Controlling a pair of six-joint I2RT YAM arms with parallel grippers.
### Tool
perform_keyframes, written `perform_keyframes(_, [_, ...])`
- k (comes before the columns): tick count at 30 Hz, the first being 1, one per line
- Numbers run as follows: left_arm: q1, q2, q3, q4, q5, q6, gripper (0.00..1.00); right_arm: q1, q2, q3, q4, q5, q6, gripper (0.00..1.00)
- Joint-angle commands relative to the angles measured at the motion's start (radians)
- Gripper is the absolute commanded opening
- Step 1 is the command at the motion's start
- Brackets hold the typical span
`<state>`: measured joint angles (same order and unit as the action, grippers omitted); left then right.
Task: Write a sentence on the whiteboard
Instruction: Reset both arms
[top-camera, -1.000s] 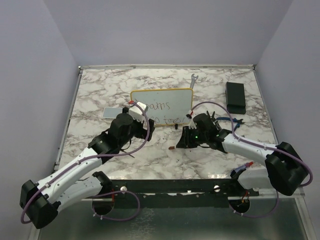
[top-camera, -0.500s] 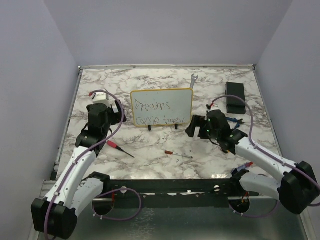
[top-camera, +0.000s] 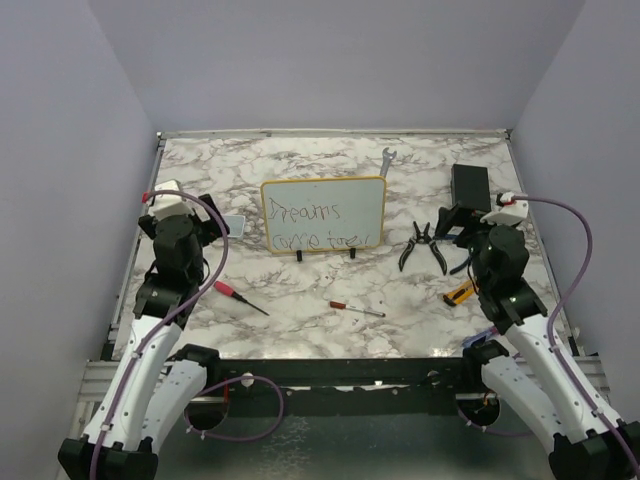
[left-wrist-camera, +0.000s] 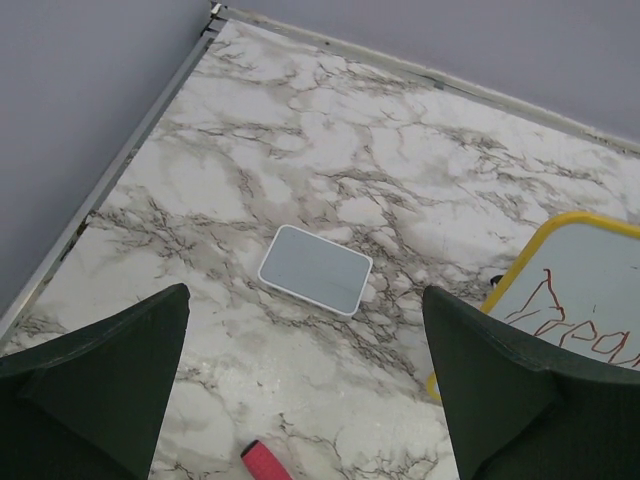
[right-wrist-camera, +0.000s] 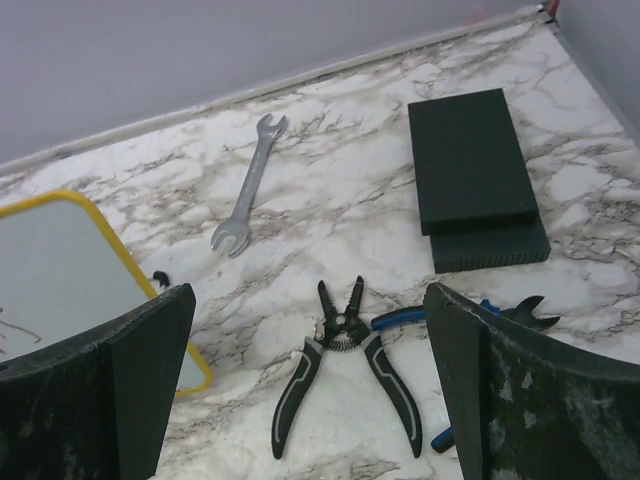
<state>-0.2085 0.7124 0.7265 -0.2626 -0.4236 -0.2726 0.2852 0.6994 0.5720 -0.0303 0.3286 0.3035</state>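
Pale lilac walls close in on three sides of a marble-patterned table (top-camera: 300, 170). Both arms are folded back at 7 and 5 o'clock. The left gripper (left-wrist-camera: 305, 330) and the right gripper (right-wrist-camera: 308, 380) each stand spread wide, grasping nothing.

At the table's centre the whiteboard (top-camera: 322, 215) stands upright on its black feet, the sentence (top-camera: 315, 228) in two lines across it.

From the board, a black box (top-camera: 470, 190) lies at 2 o'clock, black-handled pliers (top-camera: 420, 247) at 4, a wrench (top-camera: 387, 160) at 1 near its corner, and a grey pad (top-camera: 233, 225) at 9, partly behind the left arm from above. A red-handled screwdriver (top-camera: 238, 297) lies at 7 and a small screwdriver (top-camera: 356, 309) at 6.

The left wrist view shows the pad whole. Only the right wrist view clearly shows blue-handled cutters (right-wrist-camera: 500, 312) beside the pliers.
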Motion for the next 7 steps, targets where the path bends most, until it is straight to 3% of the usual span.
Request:
perform_keyframes(1, [0.005, -0.033, 0.025, -0.003, -0.076, 0.015, 0.99, -0.001, -0.014, -0.024, 0.075, 0.080, -0.086, 1.00])
perform_keyframes(7, [0.005, -0.035, 0.029, -0.008, -0.072, 0.019, 0.99, -0.001, -0.013, -0.023, 0.063, 0.071, -0.080, 1.00])
